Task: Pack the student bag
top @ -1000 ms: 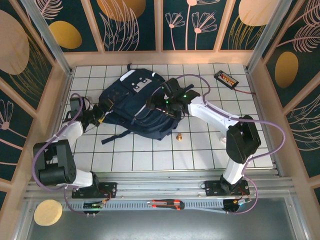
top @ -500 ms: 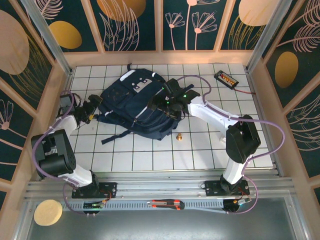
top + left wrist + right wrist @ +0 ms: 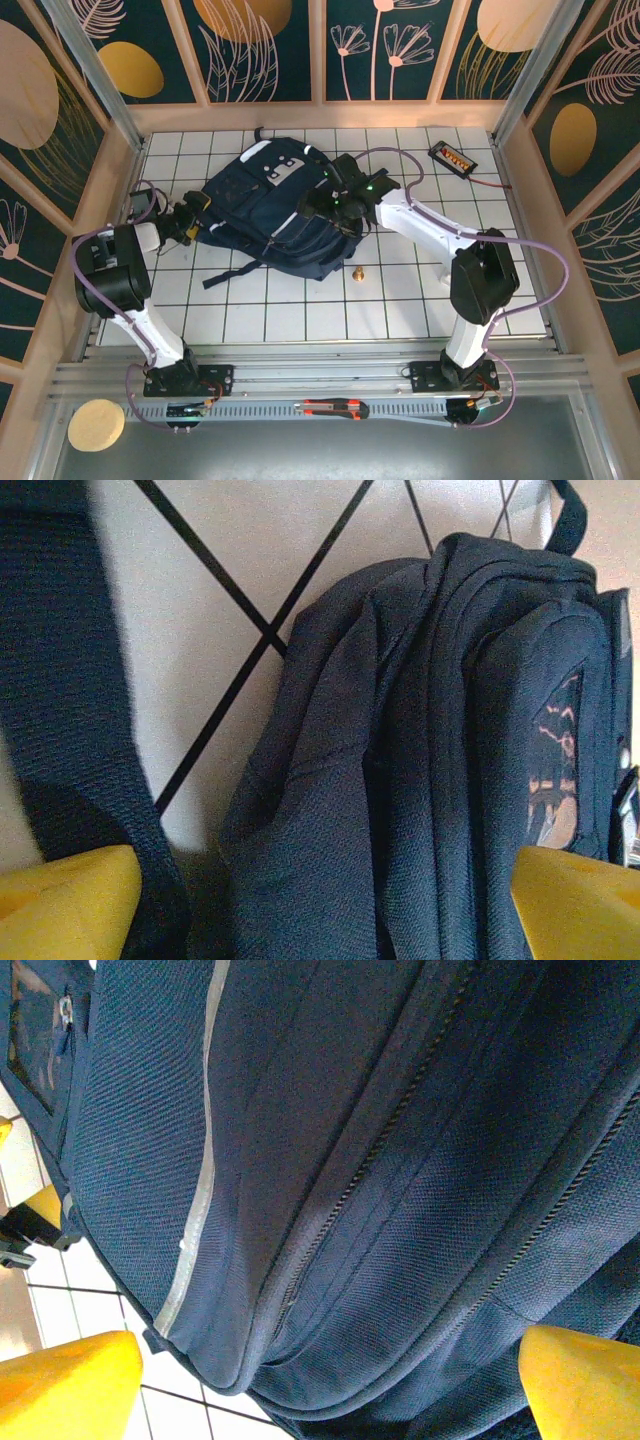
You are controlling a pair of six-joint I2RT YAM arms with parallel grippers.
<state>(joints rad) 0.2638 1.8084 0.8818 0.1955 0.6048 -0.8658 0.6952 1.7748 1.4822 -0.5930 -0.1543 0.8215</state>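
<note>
1. So the student bag (image 3: 272, 215) is lying flat on the white gridded table (image 3: 400, 300), a bit above and left of the middle of the top view. It sits diagonally, with the grey patch pocket toward the upper part of the frame.
2. The left gripper (image 3: 190, 222) is at the bag's left edge, mid-left in the top view. In the left wrist view its yellow fingertips (image 3: 65, 900) sit in the two bottom corners, spread wide. There's navy fabric and a black strap (image 3: 70, 680) in the gap between them, but nothing looks pinched.
3. The right gripper (image 3: 325, 205) hangs over the bag's right side, just right of center in the top view. The right wrist view is similar: yellow fingertips (image 3: 65, 1385) far apart in the bottom corners, spread wide with nothing clamped. The bag's zipper line (image 3: 400, 1110) and a grey reflective stripe (image 3: 200, 1160) run across the view above them.
4. Other bits in the top view:
   - a small brass thing (image 3: 358, 272) on the tiles just below the bag's lower right corner
   - a black box with orange markings (image 3: 452, 158) near the upper right corner of the table
   - a box cutter (image 3: 335, 408) on the rail at the bottom
   - a round yellow disc (image 3: 96, 424) at lower left
</note>
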